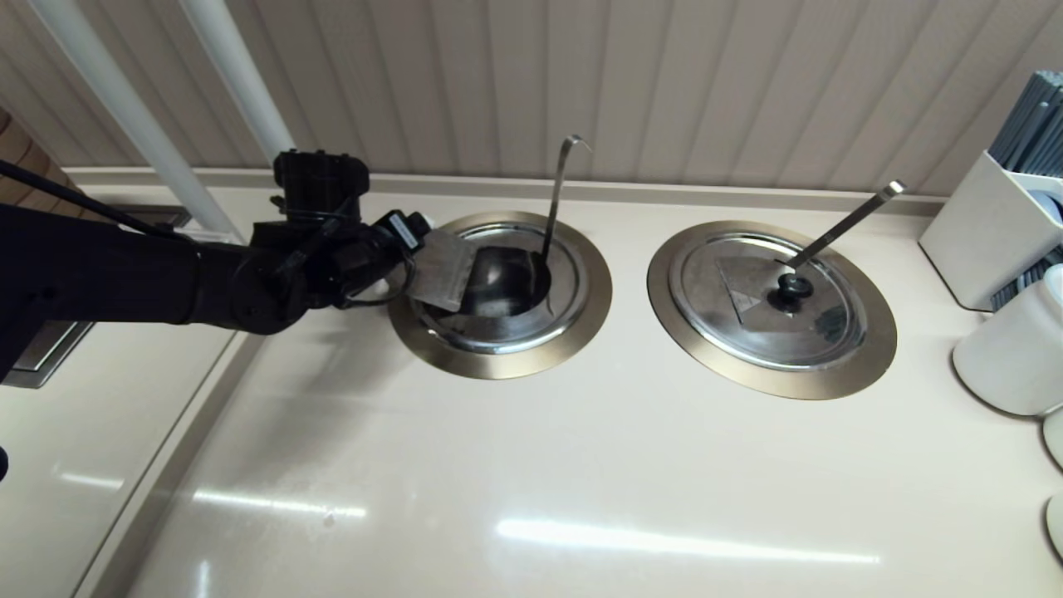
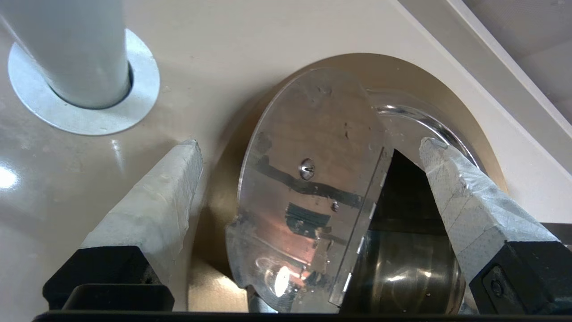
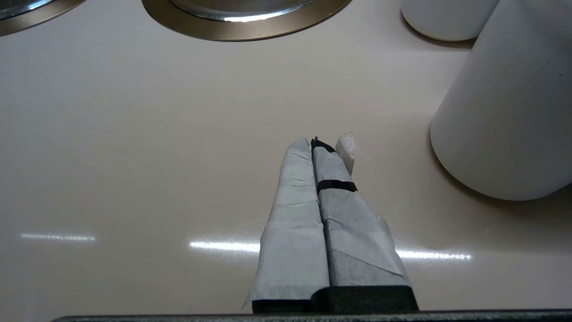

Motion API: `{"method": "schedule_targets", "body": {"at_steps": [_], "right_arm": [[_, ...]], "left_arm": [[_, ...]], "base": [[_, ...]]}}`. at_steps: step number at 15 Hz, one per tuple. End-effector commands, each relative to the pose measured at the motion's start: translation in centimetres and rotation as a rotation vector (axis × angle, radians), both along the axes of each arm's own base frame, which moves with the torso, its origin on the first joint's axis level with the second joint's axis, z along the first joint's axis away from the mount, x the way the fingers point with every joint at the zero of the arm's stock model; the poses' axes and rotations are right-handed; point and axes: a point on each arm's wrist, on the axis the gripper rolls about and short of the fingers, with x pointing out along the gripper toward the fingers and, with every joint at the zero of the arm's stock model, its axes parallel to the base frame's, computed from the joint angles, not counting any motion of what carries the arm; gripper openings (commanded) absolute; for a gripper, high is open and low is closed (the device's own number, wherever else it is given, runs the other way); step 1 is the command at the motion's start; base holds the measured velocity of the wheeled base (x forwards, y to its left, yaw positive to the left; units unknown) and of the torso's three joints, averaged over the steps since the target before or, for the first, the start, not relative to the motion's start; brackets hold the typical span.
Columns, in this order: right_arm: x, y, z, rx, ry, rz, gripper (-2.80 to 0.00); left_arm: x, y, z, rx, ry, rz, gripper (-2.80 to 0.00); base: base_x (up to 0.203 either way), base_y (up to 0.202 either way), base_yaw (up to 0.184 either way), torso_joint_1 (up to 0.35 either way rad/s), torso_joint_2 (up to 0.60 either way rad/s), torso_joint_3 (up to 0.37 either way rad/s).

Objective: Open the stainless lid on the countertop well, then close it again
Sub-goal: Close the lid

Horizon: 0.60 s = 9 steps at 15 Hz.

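Observation:
The stainless lid (image 1: 444, 270) stands tilted up on the left side of the countertop well (image 1: 498, 361), so the dark bowl (image 1: 508, 278) lies uncovered. The thin hook-tipped ladle handle (image 1: 558, 191) rises from the bowl. My left gripper (image 1: 423, 253) is open at the lid. In the left wrist view the lid's shiny underside (image 2: 308, 214) stands between the wide-apart fingers (image 2: 152, 210), neither pressing on it, and the bowl (image 2: 402, 268) shows past its hinged edge. My right gripper (image 3: 325, 144) is shut on nothing above bare countertop, out of the head view.
The twin lid (image 1: 776, 316) with its straight square-tipped handle (image 1: 843, 223) lies closed on the right. White containers (image 1: 1009, 349) and a white box (image 1: 988, 228) stand at the far right. A white post (image 1: 124, 108) rises behind the left arm.

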Motion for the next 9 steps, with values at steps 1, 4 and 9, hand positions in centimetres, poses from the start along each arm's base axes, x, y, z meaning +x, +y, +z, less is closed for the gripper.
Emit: {"method": "schedule_targets", "body": {"at_steps": [1,4,9], "right_arm": [[0.0,0.0,-0.1,0.001,0.004,0.0,-2.8],[0.0,0.0,-0.1,0.0,0.004,0.0,-2.8],[0.0,0.0,-0.1,0.0,0.004,0.0,-2.8]], "left_arm": [[0.3,0.7,-0.2,-0.012,0.008,-0.001,0.0],[0.6,2.2,-0.5,-0.028,0.036,-0.059,0.0],[0.6,4.0,-0.7,-0.069,0.087,-0.234,0.0]], "base": [[0.0,0.0,0.0,0.0,0.0,0.0],[0.0,0.0,0.0,0.0,0.0,0.0],[0.0,0.0,0.0,0.0,0.0,0.0]]}}
